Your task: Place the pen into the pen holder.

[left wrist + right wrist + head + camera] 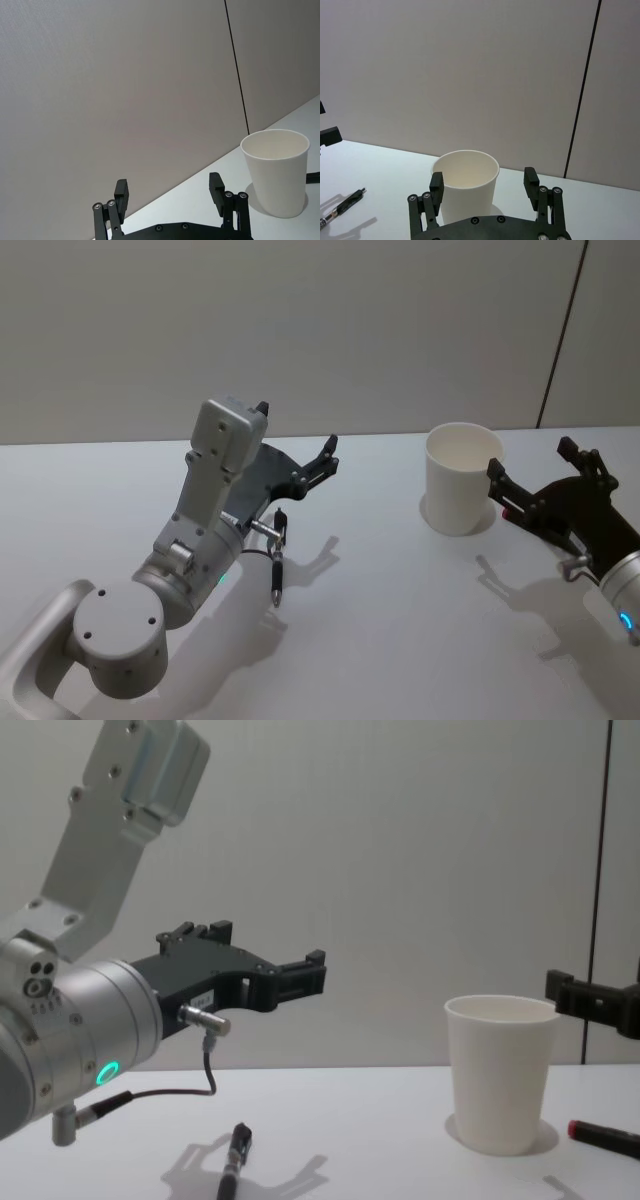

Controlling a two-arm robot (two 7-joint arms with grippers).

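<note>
1. The pen (278,562) lies flat on the white table (400,650), left of the middle. It is a dark pen, lying lengthwise from near to far with one end towards the robot.
2. The pen holder (461,478), a plain white paper cup with a rolled rim, stands upright on the far right part of the table, well apart from the pen. Its mouth is open and nothing shows inside it.
3. The left gripper (318,466) hangs in the air above the table, just beyond the far end of the pen and a little to its right. It points to the far right, towards the cup.
4. Its fingers are spread wide with nothing between them (the left wrist view shows only wall and table edge in the gap). The pen is not in its grasp.
5. The right gripper (533,462) reaches in from the right at about the height of the cup's rim. Its fingers are also spread apart and empty.
6. One of its fingertips (497,472) is just beside the right side of the cup. I cannot tell whether it touches the cup.
7. In the right wrist view the cup stands just beyond the fingertips, off towards one finger rather than centred between them.
</note>
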